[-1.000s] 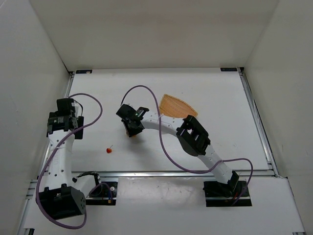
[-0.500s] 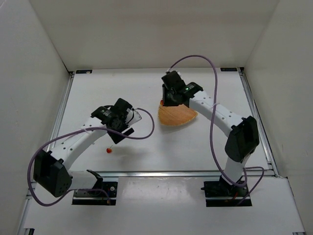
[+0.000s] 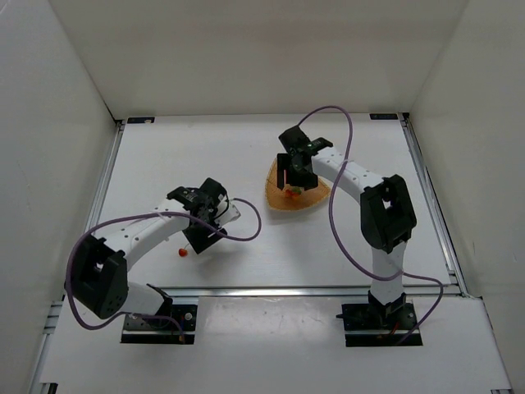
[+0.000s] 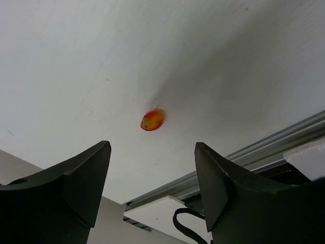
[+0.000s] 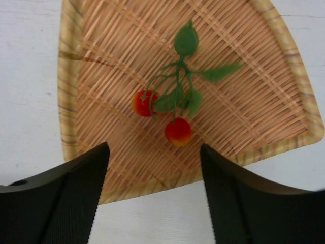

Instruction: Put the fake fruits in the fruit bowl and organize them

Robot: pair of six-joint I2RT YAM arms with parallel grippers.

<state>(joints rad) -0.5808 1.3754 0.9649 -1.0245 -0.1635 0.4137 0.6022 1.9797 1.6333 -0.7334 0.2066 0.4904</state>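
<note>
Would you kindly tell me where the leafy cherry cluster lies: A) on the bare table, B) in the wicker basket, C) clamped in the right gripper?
B: the right wrist view shows the cherry cluster lying inside the wicker basket, clear of the open right gripper.

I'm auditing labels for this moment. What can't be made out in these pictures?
Top view: the cherry cluster is mostly hidden under the right claw; only some red and green shows.
Left wrist view: the single cherry shows no stem.
Right wrist view: the basket is cut off by the frame's top edge.
Top view: the left claw blurs into its dark wrist.
</note>
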